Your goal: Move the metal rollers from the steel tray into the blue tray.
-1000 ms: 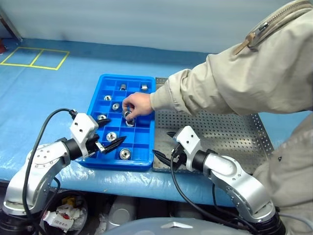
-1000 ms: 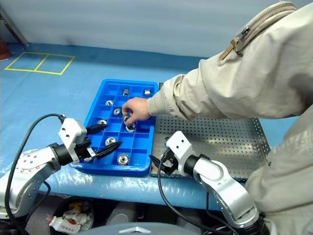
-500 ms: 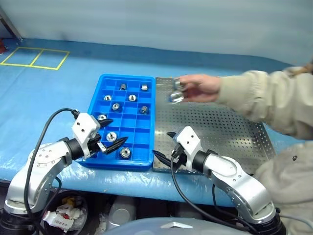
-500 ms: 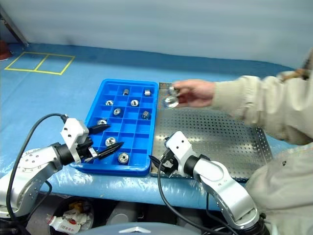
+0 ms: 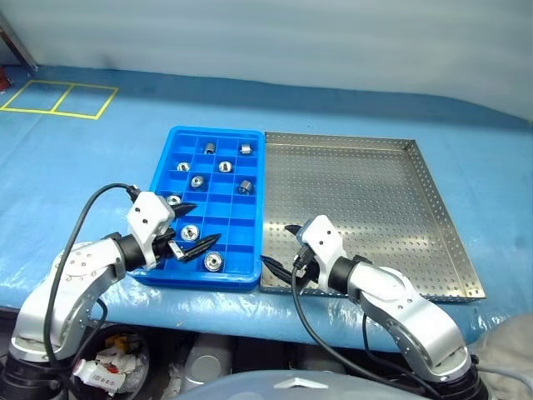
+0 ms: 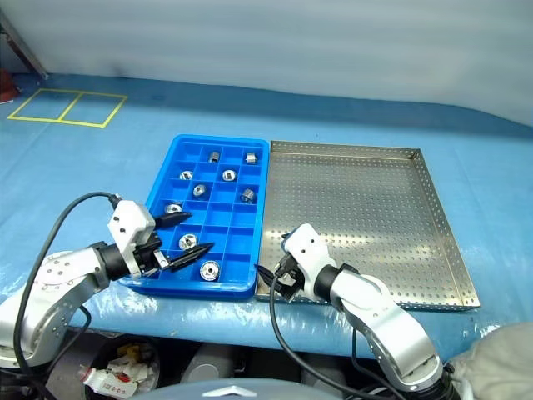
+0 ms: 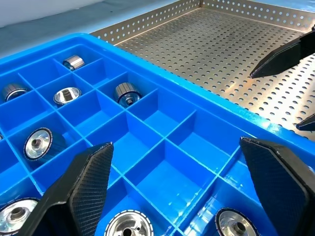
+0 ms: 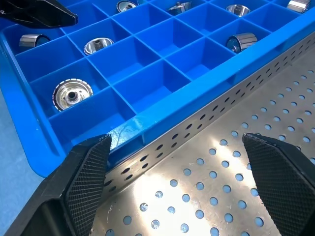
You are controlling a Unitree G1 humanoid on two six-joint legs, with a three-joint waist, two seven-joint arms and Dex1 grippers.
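Person's arm now gone from frame. Metal rollers (image 5: 191, 232) sitting in blue tray (image 5: 250, 257), center-left, some upright, some sideways. Steel tray (image 5: 366, 217) bare. Left gripper (image 5: 193, 225) and right gripper (image 5: 281, 247) hovering wide open, empty.

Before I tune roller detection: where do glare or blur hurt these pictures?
Right wrist view: bright glare patches on the steel tray floor. Left wrist view: softer sheen there; the metal rollers read crisp, near fingers soft. Eye views: even light, no blur.

Nine shiny metal rollers (image 5: 213, 261) sit singly in compartments of the blue tray (image 5: 250, 272); the perforated steel tray (image 5: 366, 208) touches its right side, bare
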